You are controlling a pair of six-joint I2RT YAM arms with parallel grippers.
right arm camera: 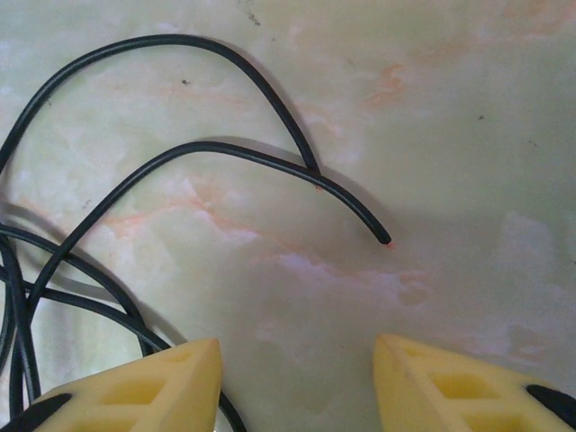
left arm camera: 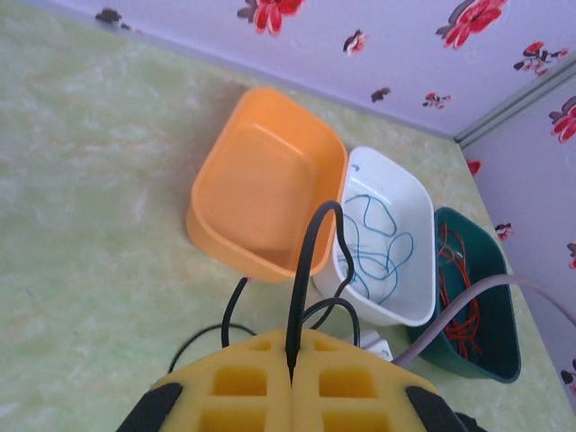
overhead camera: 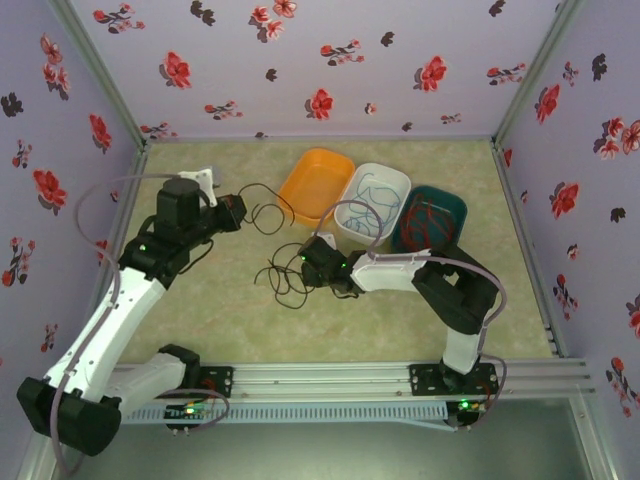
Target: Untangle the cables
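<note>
Your left hand (left arm camera: 290, 373) is clamped fully shut on a black cable (left arm camera: 306, 261), which stands up from between the yellow pads and bends over in a loop. The rest of that cable hangs in loops clear of the table, and other black cable lies in crossing loops on the table (overhead camera: 220, 320), between the 2 arms. The blue cable (left arm camera: 382, 243) sits in the white tray (left arm camera: 396, 175) and the red cable (left arm camera: 459, 297) in the green tray (left arm camera: 499, 297). The orange tray (left arm camera: 270, 180) holds nothing.

Your right hand (right arm camera: 297, 378) hangs low over the table, its jaws partly apart and holding nothing. Between them is bare table. The other black cable's free end lies ahead of the fingertips, and several strands pass just beside the left-hand one.

Here is what can bite you:
- Close where you are and you likely pinch nothing, or catch 1 stray strand under that fingertip.
- Grab a bundle of strands instead of 1, and pulling will probably tighten the crossings rather than free them.
- Lift the left hand hard and the thin cable may slip out of the pads.
- The pale grey cable (overhead camera: 350, 212) of the right arm arches near the white tray, so a wide swing could snag it.

No brand, label or writing can be read anywhere. The walls carry only a flower print.
</note>
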